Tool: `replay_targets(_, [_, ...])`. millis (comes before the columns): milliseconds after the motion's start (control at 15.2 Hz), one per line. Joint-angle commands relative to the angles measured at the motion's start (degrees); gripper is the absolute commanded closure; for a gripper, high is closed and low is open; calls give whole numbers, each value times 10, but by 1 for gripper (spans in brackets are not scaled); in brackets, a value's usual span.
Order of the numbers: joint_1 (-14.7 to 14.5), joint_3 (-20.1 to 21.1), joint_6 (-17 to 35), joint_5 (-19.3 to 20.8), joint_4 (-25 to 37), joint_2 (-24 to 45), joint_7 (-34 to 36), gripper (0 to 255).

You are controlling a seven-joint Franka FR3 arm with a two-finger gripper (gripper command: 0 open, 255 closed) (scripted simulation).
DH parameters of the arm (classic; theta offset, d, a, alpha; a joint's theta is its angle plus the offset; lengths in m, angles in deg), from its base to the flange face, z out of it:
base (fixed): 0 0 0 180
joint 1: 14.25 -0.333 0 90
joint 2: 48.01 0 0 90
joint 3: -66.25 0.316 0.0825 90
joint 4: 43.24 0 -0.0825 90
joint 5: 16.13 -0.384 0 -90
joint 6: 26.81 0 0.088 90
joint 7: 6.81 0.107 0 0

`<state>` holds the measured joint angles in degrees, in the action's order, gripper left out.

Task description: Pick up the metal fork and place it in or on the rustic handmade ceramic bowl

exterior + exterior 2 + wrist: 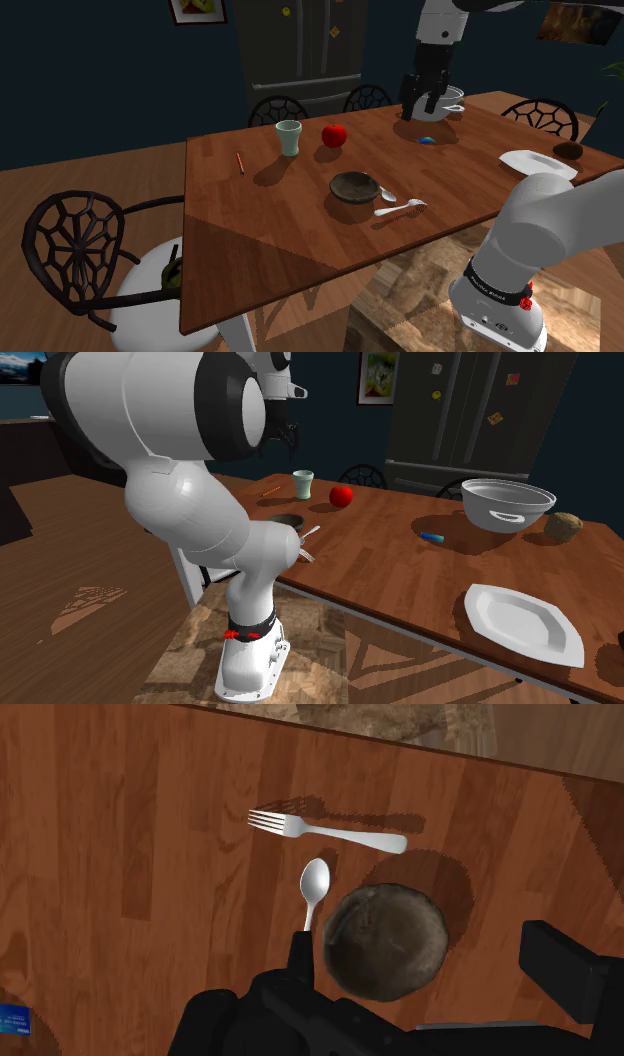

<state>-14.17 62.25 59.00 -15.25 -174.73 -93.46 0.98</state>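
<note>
The pincer (422,108) hangs open and empty, high over the table (260,220). The fork (330,831) lies near the table's edge, close to a spoon (314,884) and the dark bowl (385,942). A misaligned descent could grab the spoon instead, or push the fork off the edge.

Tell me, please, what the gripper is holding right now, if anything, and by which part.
Nothing is held. The gripper hangs open above the table, and the fork lies on it untouched, beside the spoon.
</note>
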Motion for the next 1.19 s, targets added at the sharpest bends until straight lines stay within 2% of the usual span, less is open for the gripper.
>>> replay_targets(0, [0, 0, 0, 0, 0, 0, 0, 0])
replay_targets(594, [-54, -78, 116, 61, -167, -16, -221, 0])
replay_targets(1122, [-88, -162, 246, 138, -277, 30, -415, 0])
